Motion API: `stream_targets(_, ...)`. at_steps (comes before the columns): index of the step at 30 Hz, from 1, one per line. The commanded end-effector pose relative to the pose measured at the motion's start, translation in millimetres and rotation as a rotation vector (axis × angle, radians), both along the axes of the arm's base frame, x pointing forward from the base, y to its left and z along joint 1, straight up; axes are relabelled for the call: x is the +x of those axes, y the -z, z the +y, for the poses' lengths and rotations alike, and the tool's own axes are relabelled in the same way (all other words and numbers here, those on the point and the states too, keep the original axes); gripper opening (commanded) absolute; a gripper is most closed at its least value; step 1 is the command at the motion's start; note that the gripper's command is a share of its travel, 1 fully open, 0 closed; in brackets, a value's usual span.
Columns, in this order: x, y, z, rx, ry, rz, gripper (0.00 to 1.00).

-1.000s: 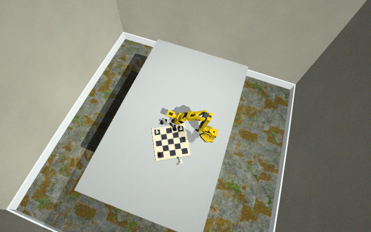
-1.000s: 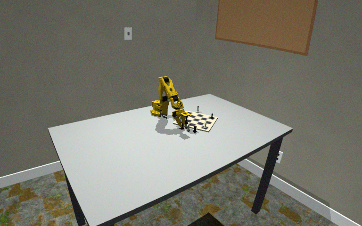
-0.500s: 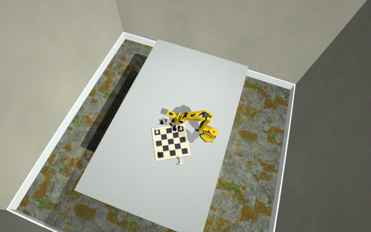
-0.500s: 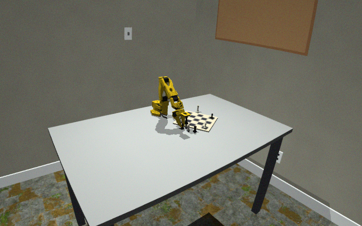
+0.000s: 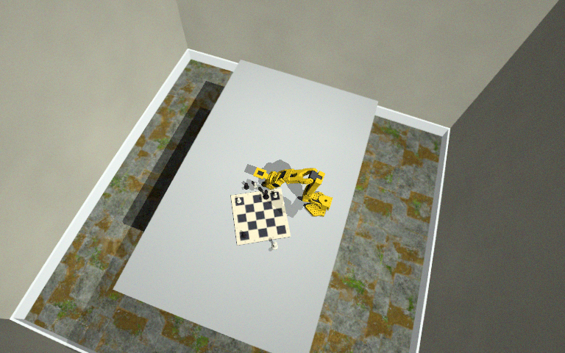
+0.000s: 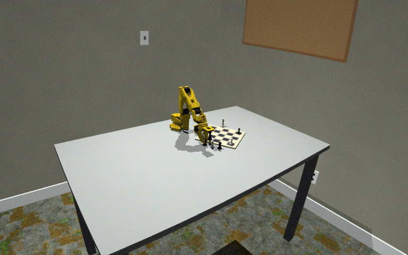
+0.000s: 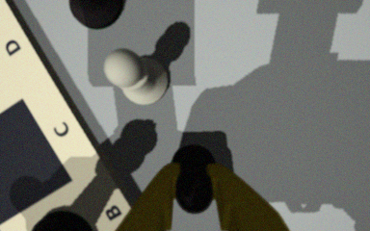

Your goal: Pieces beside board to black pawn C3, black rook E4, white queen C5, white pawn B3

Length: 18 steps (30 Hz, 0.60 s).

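My gripper [image 7: 193, 194] [image 5: 260, 190] [image 6: 205, 141] is shut on a black piece with a round top, the black pawn [image 7: 194, 175]. It stands low over the table, just off the board's lettered edge near B and C. The white pawn [image 7: 137, 77] [image 5: 253, 183] [image 6: 212, 145] stands upright on the table beside it. Past that stands the black rook [image 7: 96, 10] [image 5: 246, 184] [image 6: 219, 146]. The white queen [image 5: 274, 245] [image 6: 222, 122] stands off the far side of the board [image 5: 262, 240] [image 6: 240, 135] [image 7: 19, 72].
Other pieces stand on the board: a black one [image 5: 265, 194] [image 7: 62, 224] and a white one [image 5: 274, 194] near my gripper, a white one [image 5: 238, 201] and a black one [image 5: 243, 235] at two corners. The arm's base [image 5: 318, 204] sits beside the board.
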<state>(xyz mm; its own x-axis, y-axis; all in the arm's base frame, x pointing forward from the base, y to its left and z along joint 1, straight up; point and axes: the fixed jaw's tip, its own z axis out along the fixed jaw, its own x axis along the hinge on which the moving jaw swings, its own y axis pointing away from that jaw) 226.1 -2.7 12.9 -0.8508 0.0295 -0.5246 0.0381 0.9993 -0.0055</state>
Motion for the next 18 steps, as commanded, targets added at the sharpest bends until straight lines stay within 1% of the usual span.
stream_targets(1,-1.7,-6.4,-2,-0.001,0.006,0.006,0.00)
stream_targets(4,-1.7,-13.4,-2,-0.001,0.006,0.006,0.00)
stream_targets(6,-1.7,-13.4,-2,-0.001,0.006,0.006,0.00)
stream_targets(18,-2.3,-48.5,-2,-0.001,0.006,0.005,0.00)
